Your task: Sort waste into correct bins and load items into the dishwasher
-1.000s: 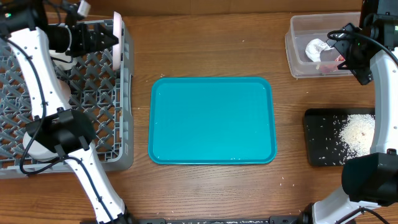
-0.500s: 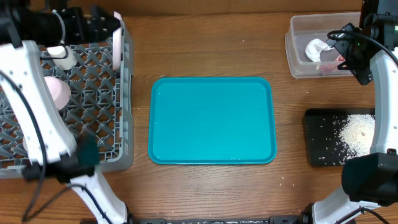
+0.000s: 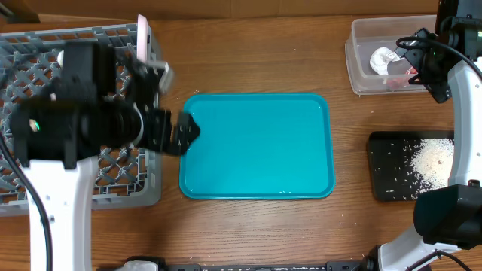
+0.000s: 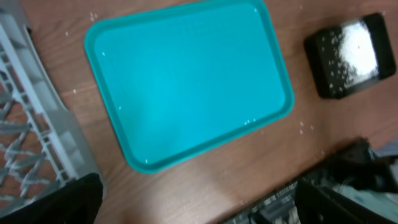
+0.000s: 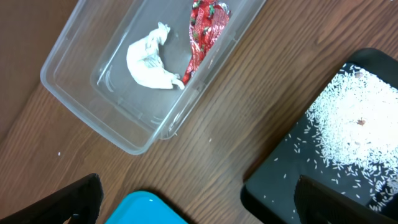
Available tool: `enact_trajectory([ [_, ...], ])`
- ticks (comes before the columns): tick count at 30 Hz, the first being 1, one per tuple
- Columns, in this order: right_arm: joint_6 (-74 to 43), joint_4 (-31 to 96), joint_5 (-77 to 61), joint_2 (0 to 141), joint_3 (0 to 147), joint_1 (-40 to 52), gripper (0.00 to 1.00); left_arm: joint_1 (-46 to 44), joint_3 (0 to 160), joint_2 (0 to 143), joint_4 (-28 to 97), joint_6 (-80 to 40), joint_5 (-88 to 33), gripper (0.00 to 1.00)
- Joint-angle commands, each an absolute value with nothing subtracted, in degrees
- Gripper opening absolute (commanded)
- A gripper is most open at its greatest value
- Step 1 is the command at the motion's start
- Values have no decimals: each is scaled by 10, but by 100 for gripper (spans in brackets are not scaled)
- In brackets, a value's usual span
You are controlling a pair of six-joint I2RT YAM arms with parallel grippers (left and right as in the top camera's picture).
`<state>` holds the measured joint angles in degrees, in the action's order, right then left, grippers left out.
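Observation:
The grey dish rack stands at the left with a pink plate upright at its far right side. My left gripper is open and empty, high above the left edge of the empty teal tray. In the left wrist view its fingers frame the tray and the rack edge. My right gripper is open and empty over the clear bin. The bin holds crumpled white paper and a red wrapper.
A black tray with spilled rice lies at the right edge; it also shows in the right wrist view and the left wrist view. My left arm hides much of the rack's inside.
My left arm has swung from the rack's far side up and to the right, and now hangs over the rack's right side and the tray's left edge. The right arm has not moved.

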<state>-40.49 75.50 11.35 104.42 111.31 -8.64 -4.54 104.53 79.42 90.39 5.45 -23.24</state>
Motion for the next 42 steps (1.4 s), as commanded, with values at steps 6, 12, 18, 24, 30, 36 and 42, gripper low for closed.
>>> enact_trajectory([
  [6,-405,751,120,1033,1116,-88,100,-49,706,519,722,-36,-214,100],
  [12,-405,751,120,1033,1116,-88,100,-49,545,324,594,-76,-203,100],
  [18,-405,751,120,1033,1116,-88,100,-49,492,262,566,-121,-187,100],
  [24,-405,751,120,1033,1116,-88,100,-49,484,265,572,-120,-189,100],
  [30,-405,751,120,1033,1116,-88,100,-49,485,265,622,-118,-190,100],
  [36,-405,751,120,1033,1116,-88,100,-49,481,266,657,-118,-163,100],
  [42,-405,751,120,1033,1116,-88,100,-48,432,265,577,-34,-171,100],
])
